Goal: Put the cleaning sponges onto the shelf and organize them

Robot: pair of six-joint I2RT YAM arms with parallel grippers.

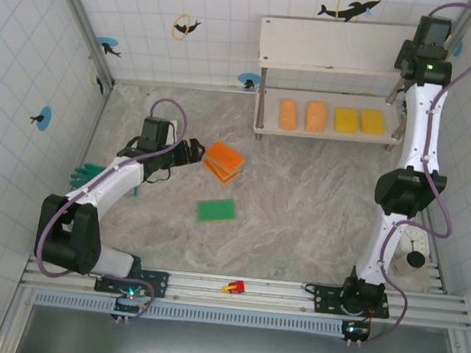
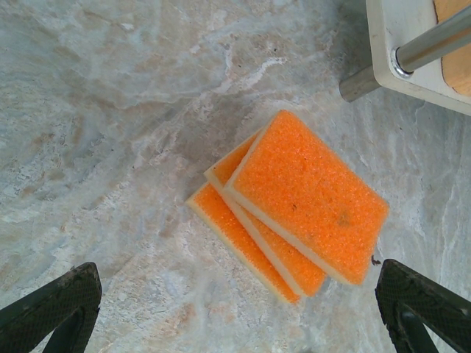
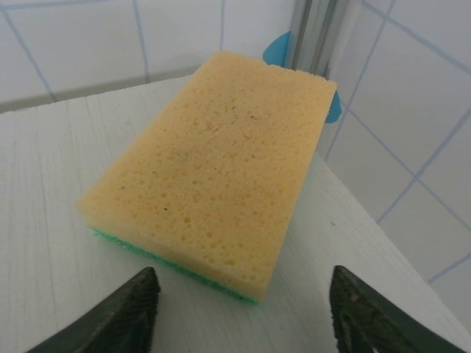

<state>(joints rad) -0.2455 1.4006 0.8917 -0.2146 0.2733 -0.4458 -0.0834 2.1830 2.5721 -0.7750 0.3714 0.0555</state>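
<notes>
right gripper [image 3: 244, 312] stands released over the right end of the shelf's [image 1: 331, 46] upper board, its two dark fingers [image 3: 136, 312] spread apart. a pale yellow sponge with a green underside [image 3: 210, 173] lies flat on that white board just ahead of them, and i can see neither finger touching it.

left gripper [image 2: 239, 272] is also wide apart and grips nothing. from its wrist camera i see it hanging above a fanned stack of three orange sponges [image 2: 305, 195] on the marbled table [image 2: 110, 132], the top one skewed over the two beneath. one grey shelf leg and a corner of the lower board sit just beyond the stack.

from the top camera i count four sponges in a row on the lower board: two orange sponges [image 1: 301, 115] on the left, two yellow sponges [image 1: 358, 121] on the right, close together but apart. a green sponge [image 1: 215, 210] lies flat on the table, nearer the arm bases than the orange stack. a green glove [image 1: 81, 177] rests by the left wall and a small red object [image 1: 234, 287] sits on the front rail.

wall markings i can make out are dark fish-shaped stickers [image 1: 347, 10] with yellow rings and blue discs.
</notes>
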